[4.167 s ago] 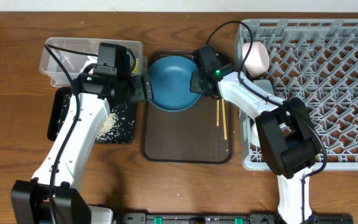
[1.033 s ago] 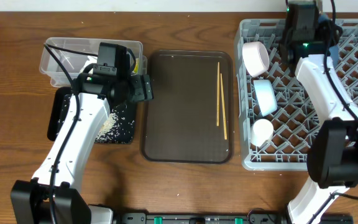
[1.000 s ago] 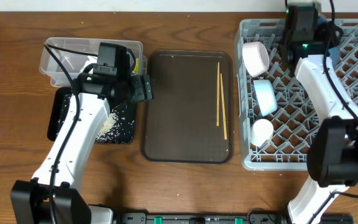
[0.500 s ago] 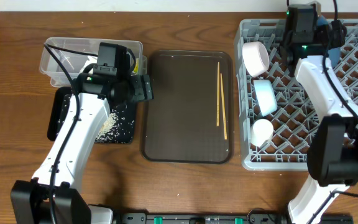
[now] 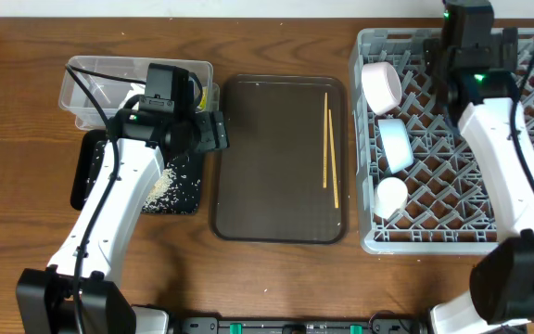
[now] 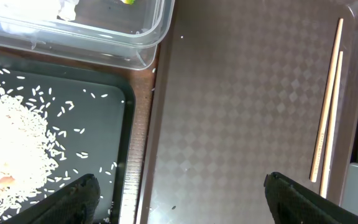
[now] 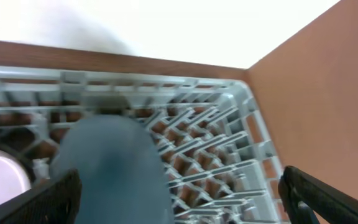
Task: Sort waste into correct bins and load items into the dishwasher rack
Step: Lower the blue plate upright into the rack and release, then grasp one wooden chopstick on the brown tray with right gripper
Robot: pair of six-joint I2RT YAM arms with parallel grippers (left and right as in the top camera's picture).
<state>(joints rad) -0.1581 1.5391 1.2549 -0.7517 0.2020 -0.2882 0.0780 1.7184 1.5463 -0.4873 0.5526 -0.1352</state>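
Observation:
The big blue plate (image 7: 114,171) stands blurred in the grey dishwasher rack (image 5: 434,238), between the wide-apart fingers of my open right gripper (image 7: 182,202); nothing is gripped. In the overhead view my right arm hides the plate. Two small bowls (image 5: 381,83) (image 5: 395,146) and a white cup (image 5: 390,195) sit along the rack's left side. The chopsticks (image 5: 328,148) lie on the brown serving tray (image 5: 267,186). My left gripper (image 6: 179,202) hangs open and empty over that tray's left edge. Rice (image 5: 160,188) lies on the black tray (image 5: 89,176); the clear tub (image 5: 91,79) holds tissue (image 6: 67,7).
The clear tub and the black tray sit close against the brown tray's left side, under my left arm. The rack's upright pegs (image 5: 527,139) fill its right half. The brown tabletop shows just beyond the rack's far corner.
The blue plate went from the brown tray into the rack. My right gripper has opened wide off it and shifted right. The left arm has stayed still.

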